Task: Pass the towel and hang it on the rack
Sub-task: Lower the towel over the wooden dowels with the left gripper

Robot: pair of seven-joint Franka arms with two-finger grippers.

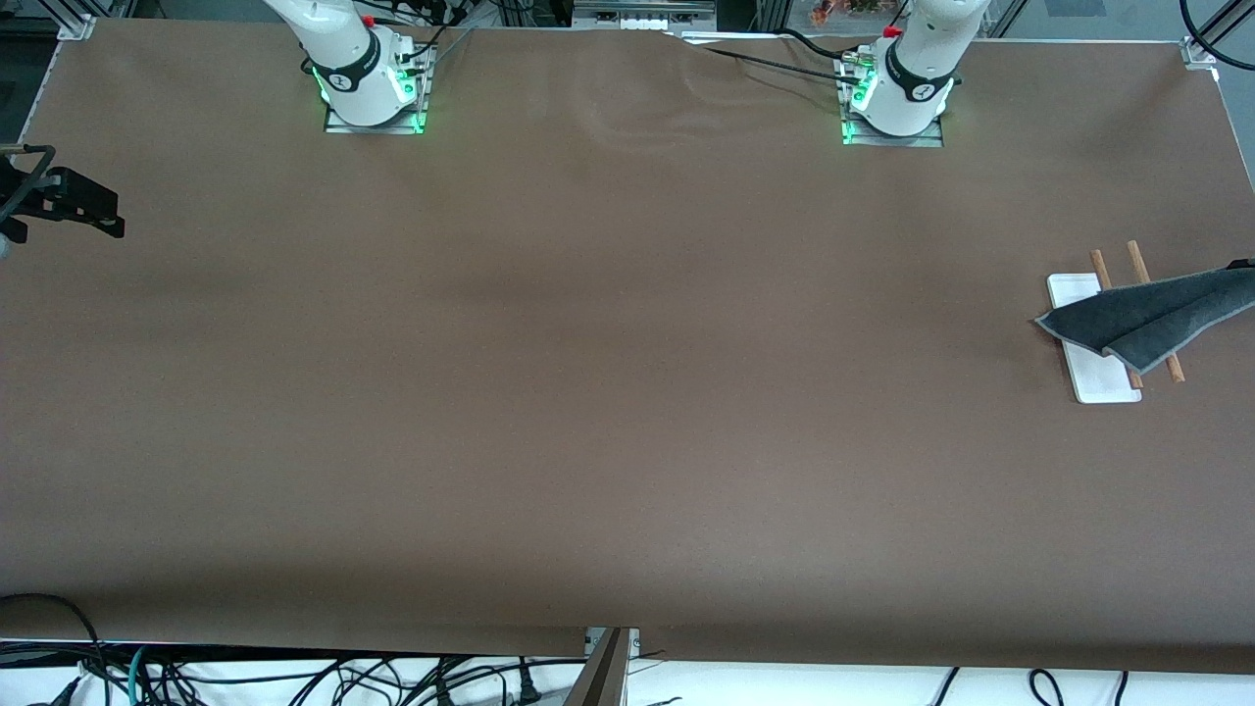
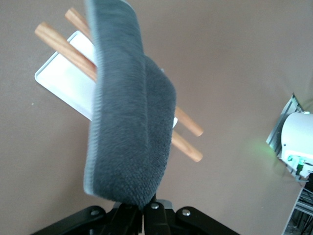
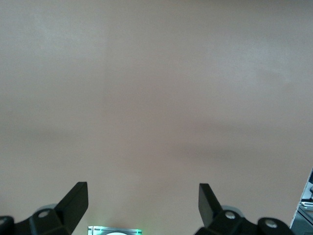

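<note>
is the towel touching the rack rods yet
Cannot tell. In the left wrist view the towel, held by the left gripper, overlaps the rods of the rack, but no contact or gap shows plainly.

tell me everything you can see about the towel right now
The towel is a small soft cloth with a fuzzy, microfibre look; only its dark grey face shows, with a paler grey stitched edge. It is folded into two hanging layers and pinched at one end by the left gripper, so it hangs in the air over the rack at the left arm's end of the table. It crosses above the two wooden rods and the white base; whether it touches the rods cannot be told.
</note>
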